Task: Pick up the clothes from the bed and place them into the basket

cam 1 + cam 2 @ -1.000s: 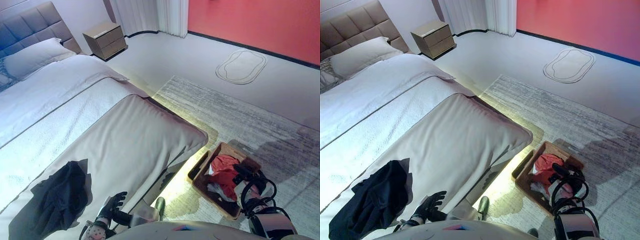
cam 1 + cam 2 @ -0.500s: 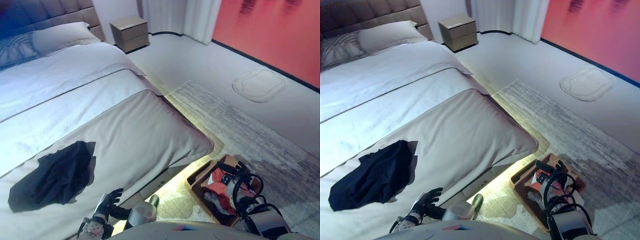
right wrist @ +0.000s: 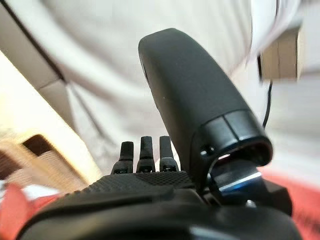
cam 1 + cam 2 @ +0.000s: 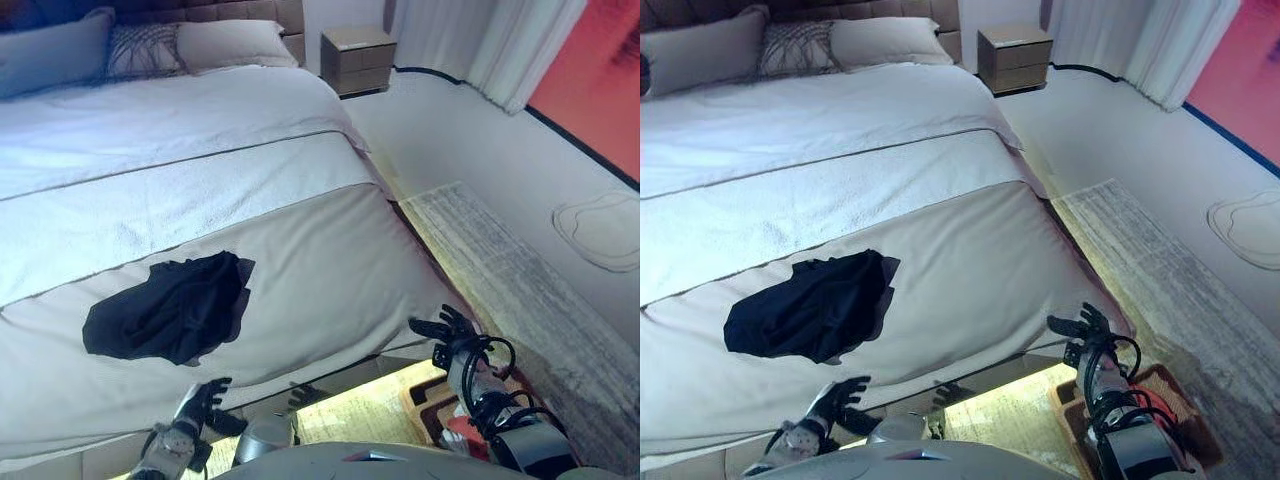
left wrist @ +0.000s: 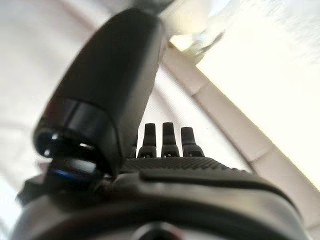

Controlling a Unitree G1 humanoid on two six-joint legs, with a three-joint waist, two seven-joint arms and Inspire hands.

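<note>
- Left eye view: dark garment (image 4: pixel 170 308) lies crumpled on the beige bed cover (image 4: pixel 330 260) near the foot of the bed (image 4: pixel 200 150), well apart from both hands; it's the one piece of clothing left on the bed, so prob. the next pick; left hand (image 4: pixel 203 399) hangs low by the bed's edge, below the garment, fingers spread, holding nothing; right hand (image 4: pixel 445 330) is up beside the bed's corner, fingers splayed, empty; basket (image 4: pixel 450 425) on the floor sits under the right arm, mostly hidden, red cloth (image 4: pixel 462 437) showing in it; nightstand (image 4: pixel 360 58) and pillows (image 4: pixel 220 40) at the far end, rug (image 4: pixel 520 290) alongside
- Right eye view: same layout; basket's woven rim clearer beside the right forearm, just off the bed's corner on the rug; handy there, since a drop from the bed side needs only a short swing; garment is closer to the left hand's side, so a left reach looks the easier one, though either must go up and over the edge
- Left wrist view: fingers straight, thumb standing clear, nothing between them; pale bed side beyond
- Right wrist view: fingers straight, thumb raised, nothing held; basket and red cloth at the edges
</note>
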